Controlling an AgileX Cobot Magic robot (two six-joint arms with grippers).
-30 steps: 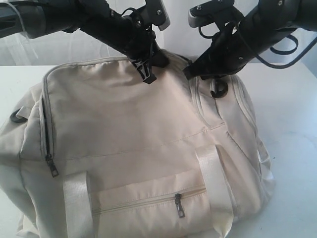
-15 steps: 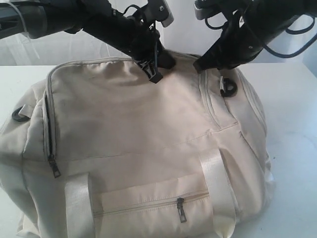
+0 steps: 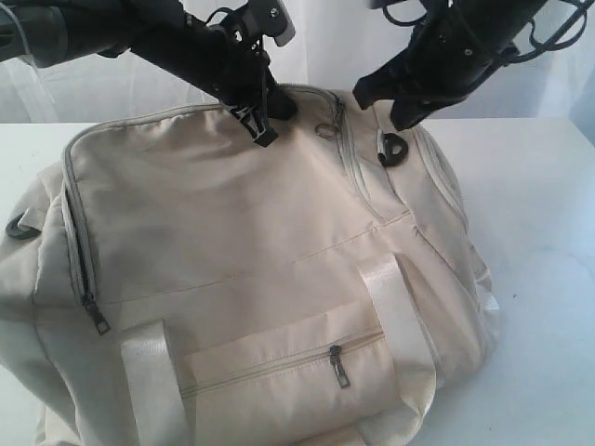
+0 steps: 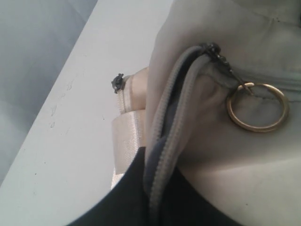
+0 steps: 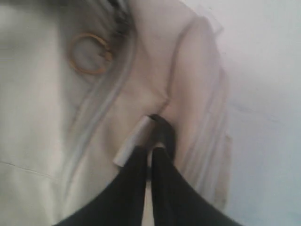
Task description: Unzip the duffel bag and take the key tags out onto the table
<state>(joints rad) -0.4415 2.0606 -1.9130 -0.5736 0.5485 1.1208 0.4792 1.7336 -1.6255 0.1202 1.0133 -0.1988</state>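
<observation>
The cream duffel bag lies on the white table, filling the near and middle ground. Nearest is its front pocket, whose zipper pull hangs between two pale webbing straps. A side zipper pull dangles at the left. At the far top edge, the left gripper is clamped on the bag's zipper band. A metal ring hangs from the top zipper. Right of it, the right gripper has its fingers nearly together above a black D-ring, holding nothing.
</observation>
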